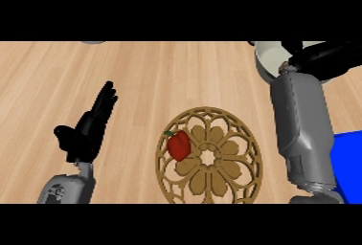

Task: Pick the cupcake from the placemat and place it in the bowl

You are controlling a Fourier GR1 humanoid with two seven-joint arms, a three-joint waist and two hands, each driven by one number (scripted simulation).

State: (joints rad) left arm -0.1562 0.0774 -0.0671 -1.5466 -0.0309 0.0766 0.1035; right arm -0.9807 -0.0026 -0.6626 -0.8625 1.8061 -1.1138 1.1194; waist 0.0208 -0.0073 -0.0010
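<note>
Head view: the wooden table carries a round openwork placemat near its near edge, about midway between the two arms. On the placemat's left part lies a red pepper with a green stem; no cupcake shows on the mat, so it is either hidden in the far hand or already in the bowl, and which cannot be told.

The left hand stands near the table's near-left part, its fingers straight and pressed together, pointing away, thumb out to the side. It touches nothing; it seems to be resting clear of the work.

The right forearm reaches along the table's right side to the far-right corner, where a pale bowl sits partly under the right hand. The hand is dark and bunched over the bowl's rim; whether it pinches anything cannot be told. Its place above the bowl suits a release there, so the task looks near its last step.

A blue object lies at the right edge, beside the forearm.
</note>
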